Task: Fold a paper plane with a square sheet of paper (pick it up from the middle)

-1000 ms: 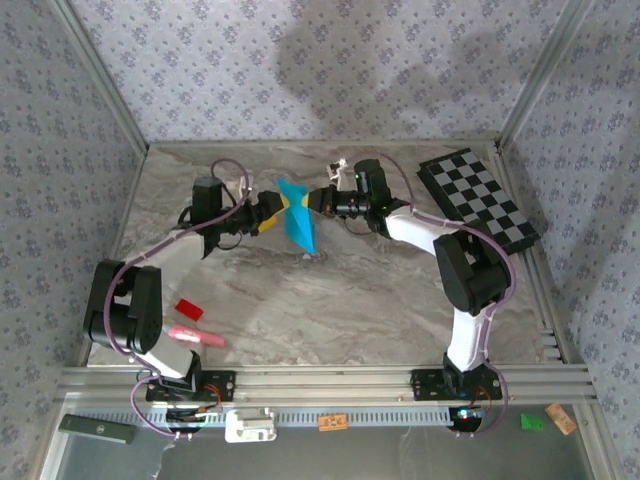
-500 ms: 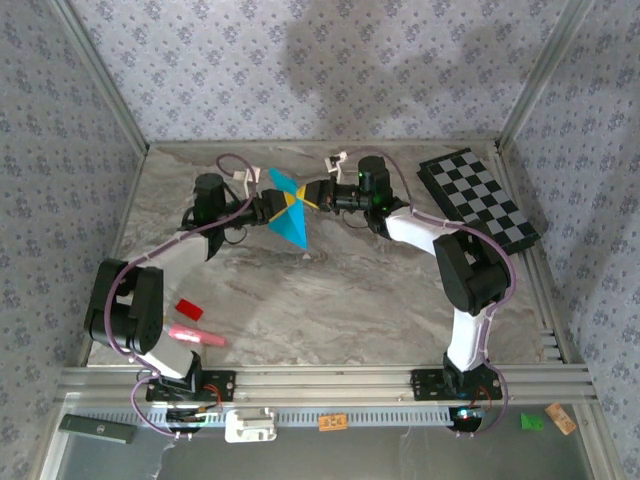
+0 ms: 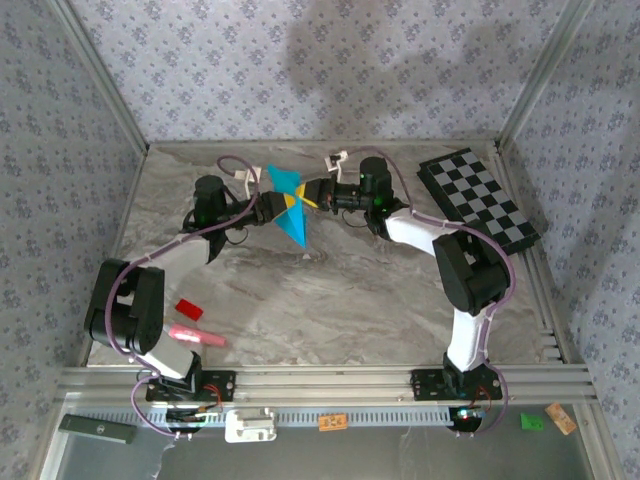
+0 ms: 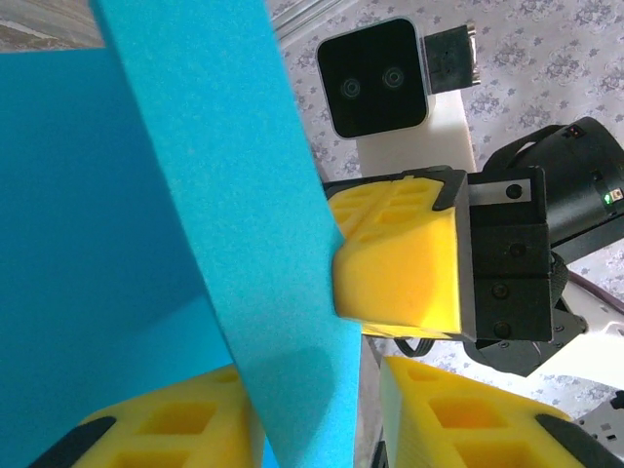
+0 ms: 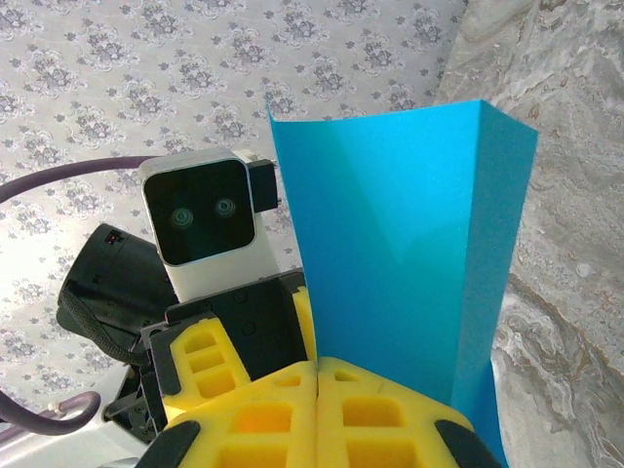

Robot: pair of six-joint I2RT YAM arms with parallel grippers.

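The cyan-blue square sheet of paper point(image 3: 291, 218), creased and partly folded, hangs in the air above the back middle of the table, between my two grippers. My right gripper point(image 3: 304, 196) is shut on its edge; in the right wrist view the paper point(image 5: 409, 234) rises from the seam of the pressed-together fingers point(image 5: 390, 419). My left gripper point(image 3: 276, 207) straddles the sheet from the other side. In the left wrist view the paper point(image 4: 146, 195) lies against one yellow finger point(image 4: 146, 434), and a gap separates it from the other finger point(image 4: 468, 409). No dart shape of a paper plane shows.
A black-and-white checkered board point(image 3: 478, 198) lies at the back right of the marble table point(image 3: 330, 290). A small red block point(image 3: 188, 309) and a pink object point(image 3: 195, 335) lie by the left arm's base. Patterned walls enclose the back and sides.
The left gripper's jaws have narrowed around the sheet. Both grippers and the paper have risen slightly, and the paper has tilted.
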